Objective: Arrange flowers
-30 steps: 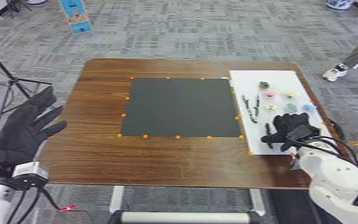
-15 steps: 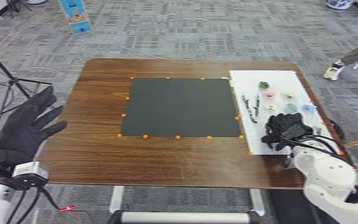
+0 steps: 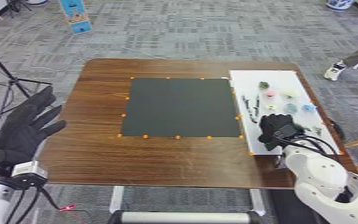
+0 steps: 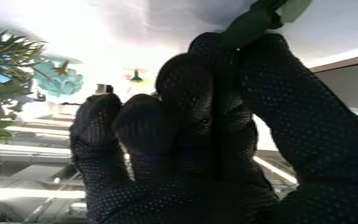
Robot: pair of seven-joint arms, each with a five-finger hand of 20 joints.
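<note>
While the green stem [image 4: 250, 26] appears to be pinched at the very tips of the thumb and forefinger of the right hand [image 3: 277, 129], the chief risk is judged to lie in that shallow hold. With so little of the glove laid against it, the stem could be twisted or let slip as the hand is raised, and it might then be dropped crooked or back among its neighbours. A pale green leaf [image 4: 295, 9] is seen beside the stem; were it caught on the board during a lift, the piece could be turned in the grasp. The gap between thumb and forefinger is narrow, closed at the tips, and the other fingers are held upright and lightly bent, with nothing seen in them. In the head view the hand is placed low over the near part of the white board [image 3: 262, 145], beside the dark branches [image 3: 255, 107]. Farther along the board the pink flower [image 3: 270, 94], the teal flower [image 3: 291, 108] and the blue flower [image 3: 309, 107] are laid out, and these could be brushed aside if the hand were carried across them too low. A higher path towards the dark mat [image 3: 182, 107], presumably the place for the arrangement, seems to be called for. The left hand [image 3: 12, 142] is held beside the table, its fingers extended and parted, with nothing grasped.
</note>
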